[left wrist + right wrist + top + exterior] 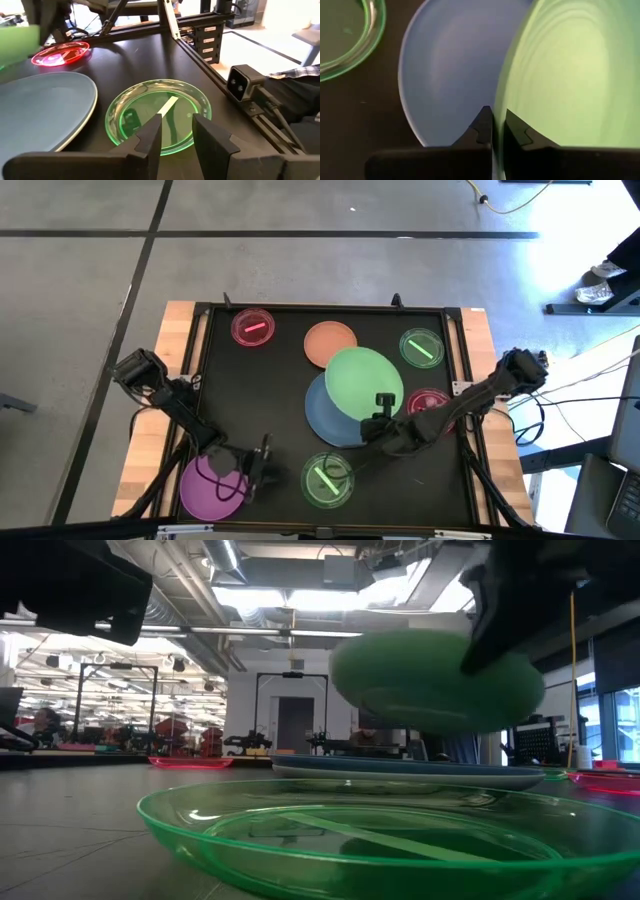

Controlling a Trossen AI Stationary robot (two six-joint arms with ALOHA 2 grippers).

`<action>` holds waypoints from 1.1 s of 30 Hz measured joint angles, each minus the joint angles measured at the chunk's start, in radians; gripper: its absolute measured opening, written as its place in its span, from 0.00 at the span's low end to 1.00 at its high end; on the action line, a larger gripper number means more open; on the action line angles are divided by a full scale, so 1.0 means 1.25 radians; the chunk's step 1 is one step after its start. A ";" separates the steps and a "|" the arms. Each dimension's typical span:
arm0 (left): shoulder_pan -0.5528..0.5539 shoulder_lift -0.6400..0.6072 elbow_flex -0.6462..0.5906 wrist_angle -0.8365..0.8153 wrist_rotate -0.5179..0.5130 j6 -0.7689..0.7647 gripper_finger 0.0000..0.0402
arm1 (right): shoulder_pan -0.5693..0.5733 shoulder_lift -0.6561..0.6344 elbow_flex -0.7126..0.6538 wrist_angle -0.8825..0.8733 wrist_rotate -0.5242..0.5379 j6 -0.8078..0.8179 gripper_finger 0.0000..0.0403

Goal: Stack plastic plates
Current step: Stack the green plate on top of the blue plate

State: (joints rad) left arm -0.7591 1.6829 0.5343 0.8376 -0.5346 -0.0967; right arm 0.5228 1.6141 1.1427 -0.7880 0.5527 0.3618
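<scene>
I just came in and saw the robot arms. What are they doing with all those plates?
They're stacking plates. The right gripper pinches the rim of the big green plate and holds it in the air, tilted, above the blue plate on the table. The left gripper waits, open, between the purple plate and a small green plate. Other small plates lie apart around the table.

light green plate (435, 680) above blue-grey plate (410, 771)

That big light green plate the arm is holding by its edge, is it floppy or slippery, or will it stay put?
The light green plate probably is stiff: pinched only at its rim by the right gripper, it hangs tilted above the blue-grey plate without visibly sagging. It looks light, since a thin edge grip carries it. Its glossy surface suggests it could slip between the jaws.
</scene>
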 joint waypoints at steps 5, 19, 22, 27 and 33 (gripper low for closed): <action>0.011 0.000 0.000 0.000 0.000 -0.001 0.25 | 0.000 0.005 -0.095 0.158 -0.044 -0.021 0.01; 0.011 0.000 0.000 0.000 0.001 -0.001 0.25 | 0.000 0.006 -0.172 0.392 -0.106 -0.086 0.01; 0.011 0.000 0.000 0.000 0.001 -0.001 0.25 | -0.006 0.006 -0.176 0.409 -0.107 -0.084 0.01; 0.011 0.000 0.000 0.000 0.001 -0.001 0.25 | -0.012 0.006 -0.177 0.409 -0.116 -0.059 0.01; 0.011 0.000 0.000 0.000 0.001 -0.001 0.25 | -0.012 0.006 -0.177 0.408 -0.125 -0.043 0.06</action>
State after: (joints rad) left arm -0.7456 1.6829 0.5343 0.8375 -0.5335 -0.0982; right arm 0.5079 1.6211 0.9215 -0.2775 0.3964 0.3083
